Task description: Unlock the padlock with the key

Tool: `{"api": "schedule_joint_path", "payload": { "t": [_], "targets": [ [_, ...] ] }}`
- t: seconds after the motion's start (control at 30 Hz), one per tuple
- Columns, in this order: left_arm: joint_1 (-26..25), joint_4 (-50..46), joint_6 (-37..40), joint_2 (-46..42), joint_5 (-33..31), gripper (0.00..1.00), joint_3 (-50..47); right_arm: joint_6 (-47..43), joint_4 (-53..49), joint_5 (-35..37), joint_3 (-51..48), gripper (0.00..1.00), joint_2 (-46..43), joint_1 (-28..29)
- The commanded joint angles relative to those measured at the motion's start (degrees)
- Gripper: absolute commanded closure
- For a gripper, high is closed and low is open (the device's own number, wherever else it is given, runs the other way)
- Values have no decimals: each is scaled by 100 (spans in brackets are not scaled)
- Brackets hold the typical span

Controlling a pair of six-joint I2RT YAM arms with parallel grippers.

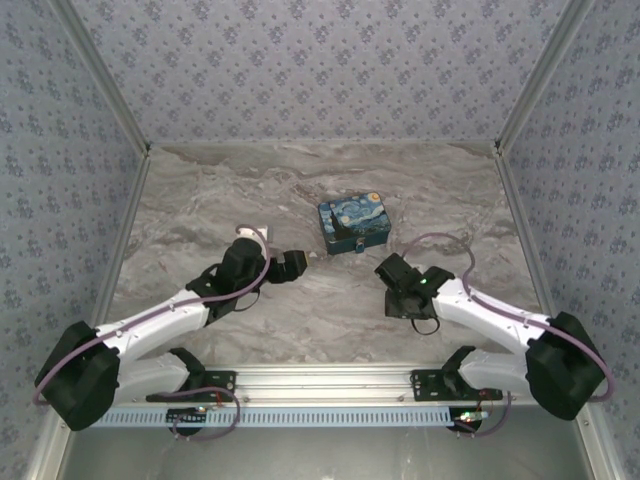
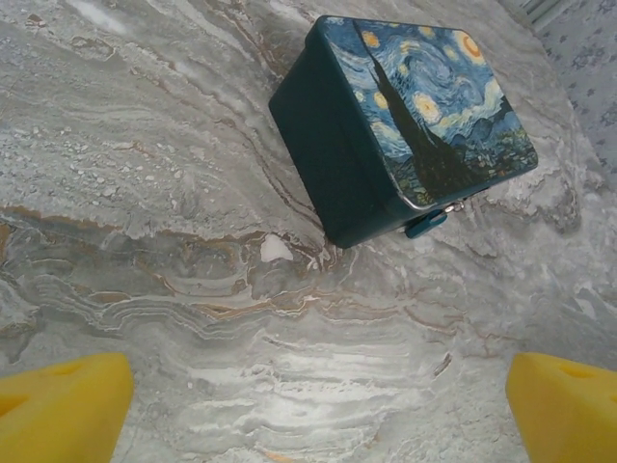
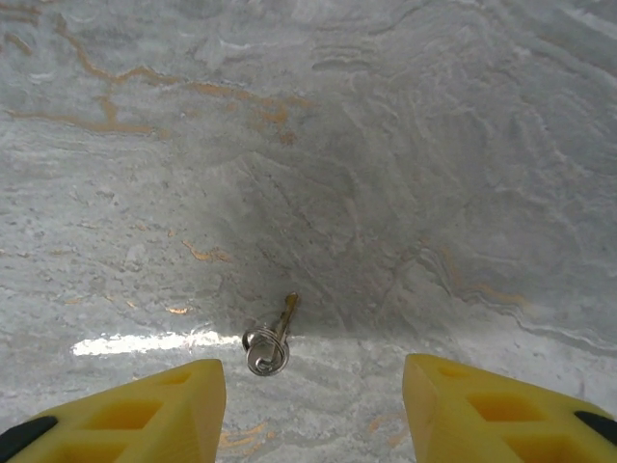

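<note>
The tiny teal padlock (image 2: 425, 225) hangs at the front latch of the Starry-Night-painted box (image 2: 405, 116), which sits mid-table (image 1: 352, 223). My left gripper (image 2: 318, 410) is open and empty, its yellow fingertips (image 2: 58, 410) wide apart over bare marble short of the box; from above it (image 1: 290, 264) lies left of the box. The small key (image 3: 287, 313) lies flat on the table with a metal ring (image 3: 265, 349) on its end. My right gripper (image 3: 313, 415) is open just behind the key, which lies nearer the left finger (image 3: 145, 410). From above this gripper (image 1: 395, 272) is right of the box's front.
The marble tabletop (image 1: 200, 200) is enclosed by patterned walls on three sides. A small white chip mark (image 2: 275, 249) shows on the surface near the box's near corner. A white patch (image 1: 252, 232) lies behind my left arm.
</note>
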Motion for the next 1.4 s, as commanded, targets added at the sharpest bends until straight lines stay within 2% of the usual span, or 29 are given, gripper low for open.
{"api": "schedule_joint_path", "payload": {
  "t": [0.0,0.27,0.97,1.37],
  "targets": [
    [-47,113,-88,37,35,1,169,9,181,-1,-46,49,180,49],
    [-42,28,-88,37,-9,1,195,-1,451,-201,-161,59,421,60],
    [-47,-126,-46,-15,-78,1,230,54,579,-381,-282,76,704,84],
    [-47,-505,111,-168,-350,1,333,-43,386,-245,-115,97,695,175]
  ]
}}
